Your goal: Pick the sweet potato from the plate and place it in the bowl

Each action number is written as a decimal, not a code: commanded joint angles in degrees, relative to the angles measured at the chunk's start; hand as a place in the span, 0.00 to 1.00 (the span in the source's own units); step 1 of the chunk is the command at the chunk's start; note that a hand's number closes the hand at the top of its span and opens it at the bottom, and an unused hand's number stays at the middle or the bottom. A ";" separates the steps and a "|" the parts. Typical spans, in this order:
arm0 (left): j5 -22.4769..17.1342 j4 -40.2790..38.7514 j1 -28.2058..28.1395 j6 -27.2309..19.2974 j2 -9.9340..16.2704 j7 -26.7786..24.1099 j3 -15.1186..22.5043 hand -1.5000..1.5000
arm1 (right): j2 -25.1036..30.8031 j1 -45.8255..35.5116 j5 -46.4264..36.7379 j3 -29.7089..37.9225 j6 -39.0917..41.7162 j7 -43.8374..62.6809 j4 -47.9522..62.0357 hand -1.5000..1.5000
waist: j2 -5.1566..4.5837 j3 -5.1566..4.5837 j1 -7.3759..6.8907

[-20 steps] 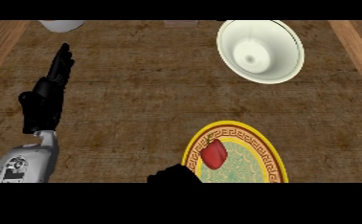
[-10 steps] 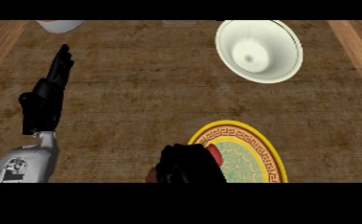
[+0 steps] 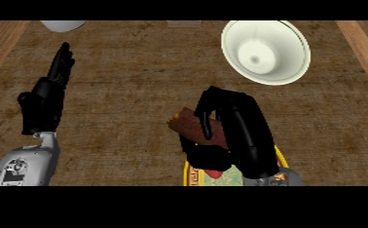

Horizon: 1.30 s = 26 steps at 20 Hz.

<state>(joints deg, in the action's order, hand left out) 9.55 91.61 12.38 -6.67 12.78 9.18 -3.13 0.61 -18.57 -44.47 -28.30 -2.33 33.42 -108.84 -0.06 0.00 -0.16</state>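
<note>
— Since the earlier frame, the right hand [image 3: 237,124] has risen off the plate [image 3: 191,173], fingers curled round the sweet potato [image 3: 193,125].

— So carrying's underway; next, swing it up-right over the bowl [image 3: 266,51]. Left hand [image 3: 45,100] rests open.

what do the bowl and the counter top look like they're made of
The bowl looks like glazed ceramic: smooth cream-white surface with a soft sheen, though it might be plastic. The counter top looks like matte brown wood, with fine streaky grain and lighter wooden strips along both side edges.
</note>
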 commanded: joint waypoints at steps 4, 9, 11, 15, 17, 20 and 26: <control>-0.52 -2.38 1.09 0.45 -0.60 -1.85 -0.72 0.50 | 4.23 -6.39 7.58 18.30 -5.07 -15.43 14.53 1.00 | -0.24 0.03 -0.31; 1.59 0.59 0.73 -0.32 -1.04 1.24 0.89 0.50 | 8.05 -12.55 8.84 26.35 -8.50 -25.80 29.04 1.00 | -0.35 0.05 -0.87; 1.16 0.07 0.73 -0.40 -1.54 0.03 0.60 0.50 | 11.02 -16.02 9.71 29.39 -8.05 -29.31 34.64 1.00 | -0.38 0.03 -0.91; 0.08 2.77 0.65 1.42 0.07 2.86 -0.21 0.50 | 14.06 -18.67 3.02 29.64 -13.44 -33.15 43.53 1.00 | -0.37 0.05 -1.47; 0.79 -2.22 3.87 1.04 -1.02 0.30 0.57 0.50 | 13.62 -25.62 1.01 31.57 -17.49 -33.10 53.67 1.00 | -1.03 0.03 -2.14; 1.62 0.26 2.80 -0.06 -2.31 1.00 1.68 0.50 | 16.76 -26.18 1.05 34.39 -21.58 -40.68 63.08 1.00 | -1.02 0.10 -2.49; 0.51 0.31 1.34 1.84 -1.42 -1.61 1.27 0.50 | 17.43 -35.22 6.60 41.45 -21.85 -44.36 79.38 1.00 | -1.61 0.16 -4.31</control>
<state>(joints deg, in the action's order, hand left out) 10.66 91.11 14.03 -5.71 10.81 8.60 -1.59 17.25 -49.62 -41.02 8.76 -23.88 -8.58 -38.44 -1.25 0.11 -3.20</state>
